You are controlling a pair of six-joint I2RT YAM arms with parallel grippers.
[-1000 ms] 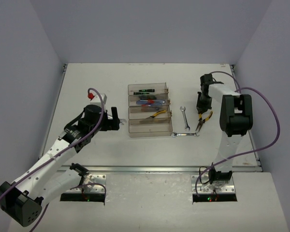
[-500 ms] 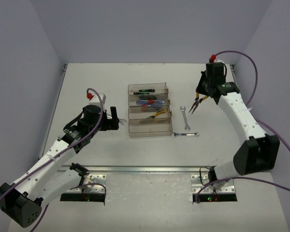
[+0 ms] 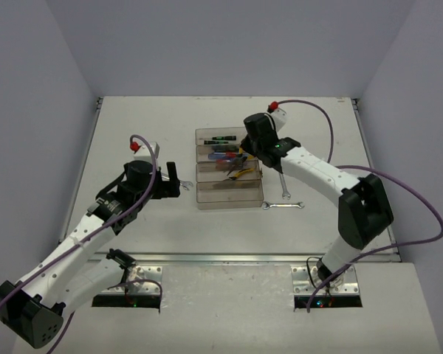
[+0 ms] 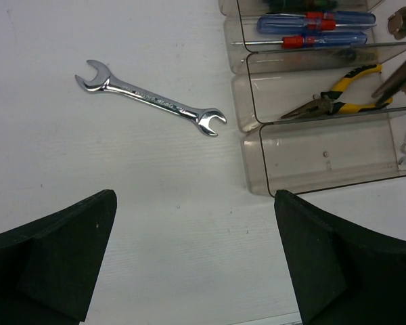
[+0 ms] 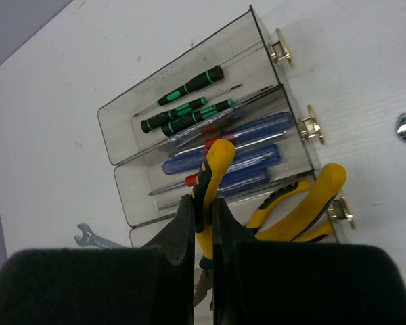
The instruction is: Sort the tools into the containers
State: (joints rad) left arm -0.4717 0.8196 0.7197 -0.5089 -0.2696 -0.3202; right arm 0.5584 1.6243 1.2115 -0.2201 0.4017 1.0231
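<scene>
The right gripper [image 5: 203,206] is pinched narrow on one yellow handle of the pliers [image 5: 217,162], which hang from its fingers over the row of four trays [image 3: 229,200], about the third from the far end. The second pliers [image 4: 331,101] lie inside that third tray. Three black screwdrivers [image 5: 186,87] (green-marked) lie in the far tray, and three blue-and-red screwdrivers [image 4: 317,20] lie in the next. Three wrenches rest on the table [image 3: 133,133]. The left wrench [image 4: 151,101] lies left of the trays, ahead of the wide-spread left gripper [image 4: 193,264]. The far right wrench [image 3: 283,179] and near right wrench [image 3: 283,205] lie right of them.
</scene>
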